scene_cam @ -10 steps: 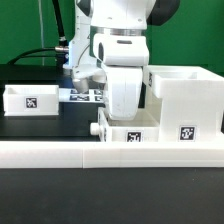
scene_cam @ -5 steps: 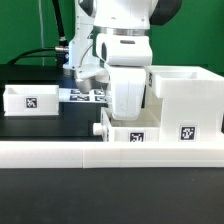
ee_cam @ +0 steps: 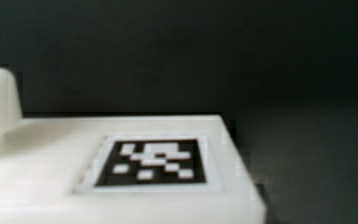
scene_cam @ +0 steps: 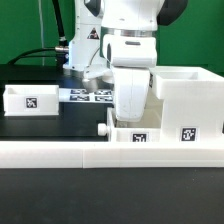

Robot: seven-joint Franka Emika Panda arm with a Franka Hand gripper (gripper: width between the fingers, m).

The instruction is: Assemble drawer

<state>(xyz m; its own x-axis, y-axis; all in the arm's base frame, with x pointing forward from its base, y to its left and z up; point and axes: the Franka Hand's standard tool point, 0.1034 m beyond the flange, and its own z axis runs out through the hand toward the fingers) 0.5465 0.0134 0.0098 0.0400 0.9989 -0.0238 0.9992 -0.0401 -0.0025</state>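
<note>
A small white tray [scene_cam: 135,137] with a square marker sits at the front middle, just behind the rail. Its side is close to the large cube-shaped housing [scene_cam: 185,100] on the exterior view's right. My gripper [scene_cam: 133,122] reaches straight down into this tray and grips it; its fingertips are hidden by the hand and the tray wall. The second tray [scene_cam: 30,100] stands apart on the exterior view's left. The wrist view shows a white surface with a marker [ee_cam: 149,165], a white knob and the dark table, close up and blurred, with no fingers in it.
The long low white rail [scene_cam: 60,152] runs across the front. The marker board [scene_cam: 88,96] lies flat at the back between the left tray and my arm. Black cables hang behind on the left.
My arm and the small tray under it have shifted together a little toward the housing on the exterior view's right. The left tray and housing have not moved.
</note>
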